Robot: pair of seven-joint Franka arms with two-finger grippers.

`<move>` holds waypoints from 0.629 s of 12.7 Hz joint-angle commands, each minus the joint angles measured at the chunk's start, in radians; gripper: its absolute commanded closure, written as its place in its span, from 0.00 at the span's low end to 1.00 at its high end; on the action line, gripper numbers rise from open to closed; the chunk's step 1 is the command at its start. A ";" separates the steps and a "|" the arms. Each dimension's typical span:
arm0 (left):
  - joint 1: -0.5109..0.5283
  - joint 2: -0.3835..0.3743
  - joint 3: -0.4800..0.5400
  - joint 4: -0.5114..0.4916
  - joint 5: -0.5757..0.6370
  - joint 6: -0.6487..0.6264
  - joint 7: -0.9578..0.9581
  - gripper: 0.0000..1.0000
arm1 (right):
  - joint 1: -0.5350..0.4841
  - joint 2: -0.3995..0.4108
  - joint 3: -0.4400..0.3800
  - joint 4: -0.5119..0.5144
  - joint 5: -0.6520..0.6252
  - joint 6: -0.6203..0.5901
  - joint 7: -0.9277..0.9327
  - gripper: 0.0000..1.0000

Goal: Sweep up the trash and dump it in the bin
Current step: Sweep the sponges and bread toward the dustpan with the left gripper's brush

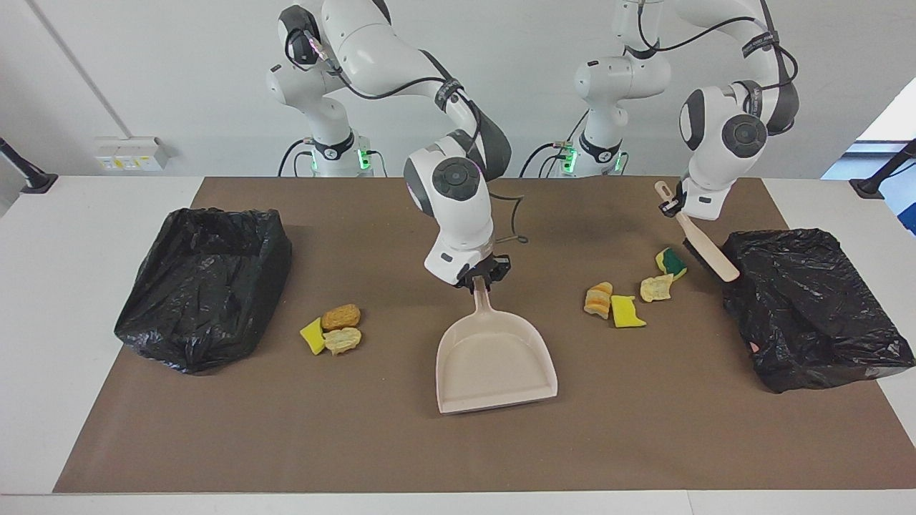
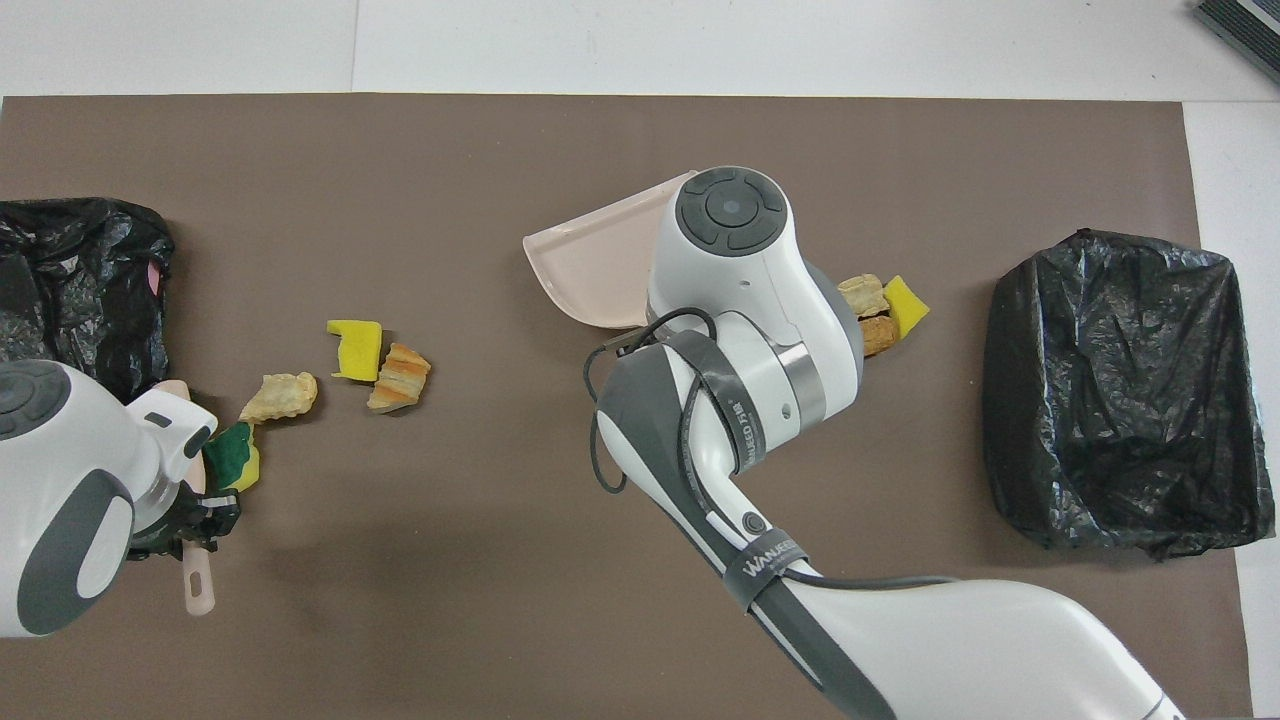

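My right gripper (image 1: 481, 277) is shut on the handle of the beige dustpan (image 1: 495, 357) at mid-table; in the overhead view the wrist hides the fingers and only part of the dustpan (image 2: 590, 270) shows. The left gripper (image 1: 675, 207) is shut on a wooden-handled brush (image 1: 705, 247), whose head hangs beside a green-and-yellow sponge (image 1: 671, 262). Trash lies in two clusters. Yellow sponge and bread-like lumps (image 1: 621, 304) lie toward the left arm's end, and three scraps (image 1: 333, 327) toward the right arm's end. The wrist partly covers those three scraps (image 2: 885, 305) from above.
A bin lined with a black bag (image 1: 204, 282) stands at the right arm's end of the brown mat (image 1: 286, 443). A second black-bagged bin (image 1: 809, 307) stands at the left arm's end, right beside the brush head.
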 commanded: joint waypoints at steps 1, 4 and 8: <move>-0.064 -0.001 0.006 -0.019 0.009 0.027 0.030 1.00 | -0.008 -0.088 0.008 -0.145 -0.067 0.003 -0.159 1.00; -0.150 0.025 0.001 -0.012 -0.006 0.083 0.054 1.00 | 0.006 -0.125 0.010 -0.204 -0.135 -0.007 -0.241 1.00; -0.204 0.051 -0.007 -0.001 -0.181 0.174 0.127 1.00 | 0.050 -0.172 0.011 -0.270 -0.224 -0.031 -0.359 1.00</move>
